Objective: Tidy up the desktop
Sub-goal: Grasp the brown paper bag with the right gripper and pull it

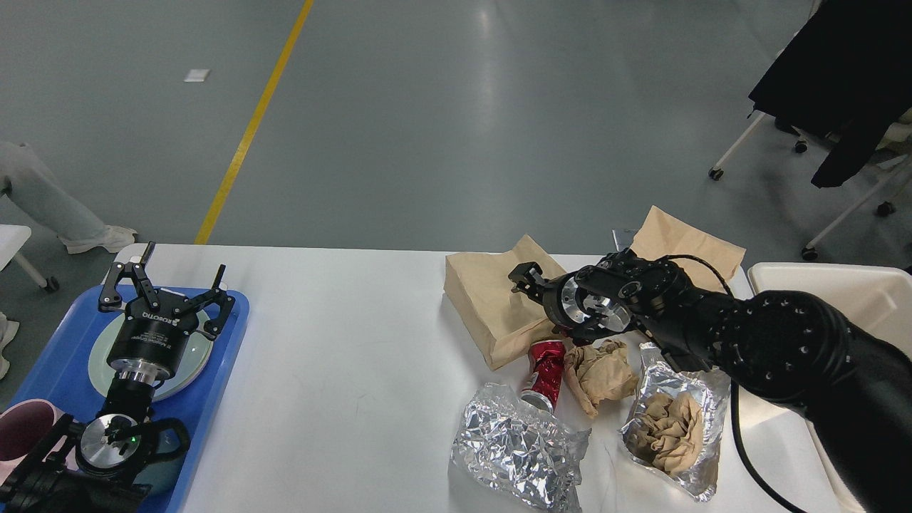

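Now the right end effector is hovering over the brown paper bag on the white counter; whether its fingers are apart I cannot tell. The left end effector is waiting, fingers apart, above the blue tray. Next, I judge, it is needing to descend and grip the bag.

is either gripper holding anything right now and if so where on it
Left gripper is open over the blue tray, holding nothing. Right gripper is over the paper bag; a hold cannot be told.
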Motion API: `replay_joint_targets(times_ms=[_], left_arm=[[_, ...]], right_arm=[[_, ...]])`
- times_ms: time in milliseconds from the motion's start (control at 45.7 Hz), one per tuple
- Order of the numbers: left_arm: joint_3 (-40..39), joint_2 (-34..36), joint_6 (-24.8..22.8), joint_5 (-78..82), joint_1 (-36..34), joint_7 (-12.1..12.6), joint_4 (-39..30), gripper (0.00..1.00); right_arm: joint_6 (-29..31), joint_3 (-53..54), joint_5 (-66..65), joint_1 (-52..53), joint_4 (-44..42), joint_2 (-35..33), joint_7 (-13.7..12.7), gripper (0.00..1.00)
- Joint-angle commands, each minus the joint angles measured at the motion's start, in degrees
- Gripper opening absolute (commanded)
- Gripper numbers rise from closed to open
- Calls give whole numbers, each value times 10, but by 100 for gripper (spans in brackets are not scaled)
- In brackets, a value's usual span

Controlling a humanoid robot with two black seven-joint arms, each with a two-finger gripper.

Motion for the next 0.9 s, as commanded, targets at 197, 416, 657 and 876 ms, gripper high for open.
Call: replay_joint_targets(times_ms=[197,416,657,876], left_arm=[[0,0,0,0,0,0,0,96],[0,0,0,0,0,0,0,96],[0,0,0,0,0,0,0,96],[0,0,0,0,0,0,0,96]], right_arm=[[-55,22,-67,-5,-5,12,3,95],[-58,30,-72,-15,-5,26,5,83],[-60,30,-97,-22,-5,27,5,53],[-58,43,-98,-21,-1,28,-1,1]])
